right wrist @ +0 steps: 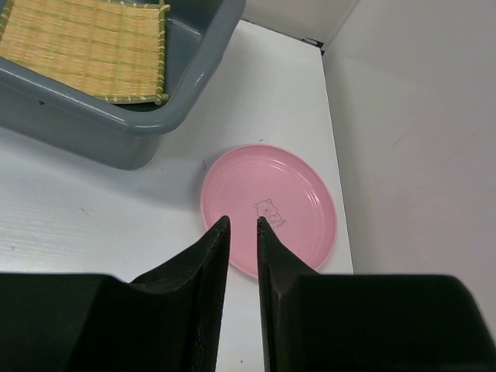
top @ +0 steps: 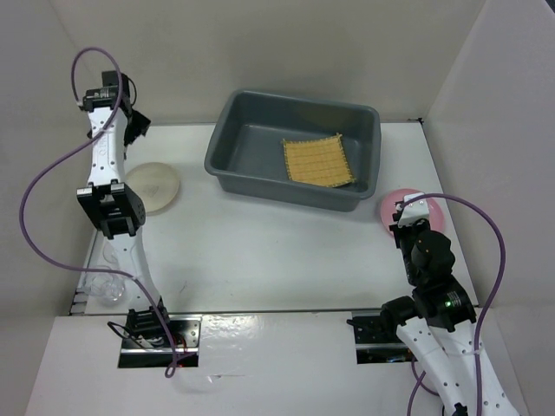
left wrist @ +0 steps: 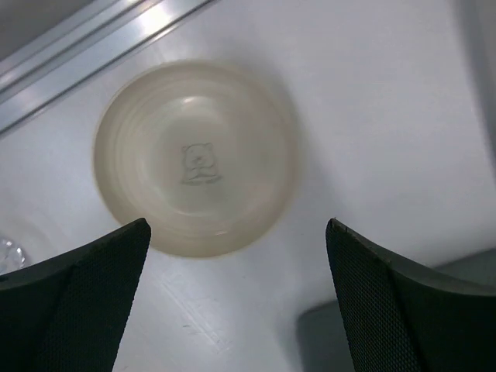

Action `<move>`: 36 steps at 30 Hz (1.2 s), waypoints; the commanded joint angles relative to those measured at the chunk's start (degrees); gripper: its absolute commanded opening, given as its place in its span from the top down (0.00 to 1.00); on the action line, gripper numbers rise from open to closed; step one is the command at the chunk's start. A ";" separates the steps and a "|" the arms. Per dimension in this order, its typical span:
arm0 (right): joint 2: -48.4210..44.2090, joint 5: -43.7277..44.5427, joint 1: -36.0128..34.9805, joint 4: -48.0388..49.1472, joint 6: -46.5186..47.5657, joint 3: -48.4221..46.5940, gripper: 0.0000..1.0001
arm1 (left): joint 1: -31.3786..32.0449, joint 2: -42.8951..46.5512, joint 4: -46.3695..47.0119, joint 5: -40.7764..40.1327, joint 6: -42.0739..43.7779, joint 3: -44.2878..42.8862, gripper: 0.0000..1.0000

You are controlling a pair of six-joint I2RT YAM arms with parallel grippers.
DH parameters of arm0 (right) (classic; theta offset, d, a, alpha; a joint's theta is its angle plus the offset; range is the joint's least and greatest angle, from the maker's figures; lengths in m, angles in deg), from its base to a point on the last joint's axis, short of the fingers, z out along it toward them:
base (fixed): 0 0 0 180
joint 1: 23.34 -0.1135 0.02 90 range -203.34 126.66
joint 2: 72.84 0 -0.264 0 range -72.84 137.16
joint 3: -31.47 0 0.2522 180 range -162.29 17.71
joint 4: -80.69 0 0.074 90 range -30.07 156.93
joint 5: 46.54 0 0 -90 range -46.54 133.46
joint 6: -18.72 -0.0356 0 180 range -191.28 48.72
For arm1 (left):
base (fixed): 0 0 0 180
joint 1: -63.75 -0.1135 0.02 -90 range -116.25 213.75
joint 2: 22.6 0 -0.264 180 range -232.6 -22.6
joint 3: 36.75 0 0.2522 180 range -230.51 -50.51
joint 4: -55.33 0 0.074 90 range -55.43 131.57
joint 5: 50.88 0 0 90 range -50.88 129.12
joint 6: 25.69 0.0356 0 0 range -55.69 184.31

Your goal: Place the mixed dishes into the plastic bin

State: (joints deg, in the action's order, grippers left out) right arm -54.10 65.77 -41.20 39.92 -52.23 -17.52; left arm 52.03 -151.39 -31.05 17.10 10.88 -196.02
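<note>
Two plates sit on our white worktop (top: 260, 251), white walls (top: 303, 43) round it: cream plate (left wrist: 198, 155) below left tool (left wrist: 238, 226), jaws wide; pink plate (right wrist: 271, 205) below right tool (right wrist: 242, 221), narrow gap, holding nothing. Mat (top: 318, 161) lies in bin (top: 227, 147).

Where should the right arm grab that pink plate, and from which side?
Probably its near rim: the pink plate lies flat on the table, so only its thin edge offers a pinch. Bring the right tool in low from the near side.
</note>
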 commanded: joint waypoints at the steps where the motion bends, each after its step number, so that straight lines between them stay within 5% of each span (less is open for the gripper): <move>1: 0.33 0.81 -0.59 2.75 -0.85 0.15 0.75 | -2.06 1.78 -2.09 -2.94 -2.74 5.40 0.00; 11: 1.38 0.81 -0.59 2.75 -0.85 0.15 0.75 | -14.99 17.08 20.66 12.26 -0.89 48.38 0.00; 21: 1.91 0.81 -0.59 2.75 -0.85 0.68 0.75 | -15.70 13.04 26.82 17.62 3.42 55.16 0.00; 29: 1.91 0.81 -0.59 2.75 -0.85 0.68 0.73 | -15.17 8.21 26.92 19.04 3.95 52.44 0.03; 36: 1.91 0.81 -0.59 2.75 -0.85 0.68 0.72 | -15.17 6.98 27.44 19.73 6.14 52.44 0.36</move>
State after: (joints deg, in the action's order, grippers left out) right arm -52.50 65.77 -41.36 39.95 -52.34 -17.36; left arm 36.73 -143.43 -4.32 35.63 15.25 -142.02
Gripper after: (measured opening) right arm 0.279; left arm 0.677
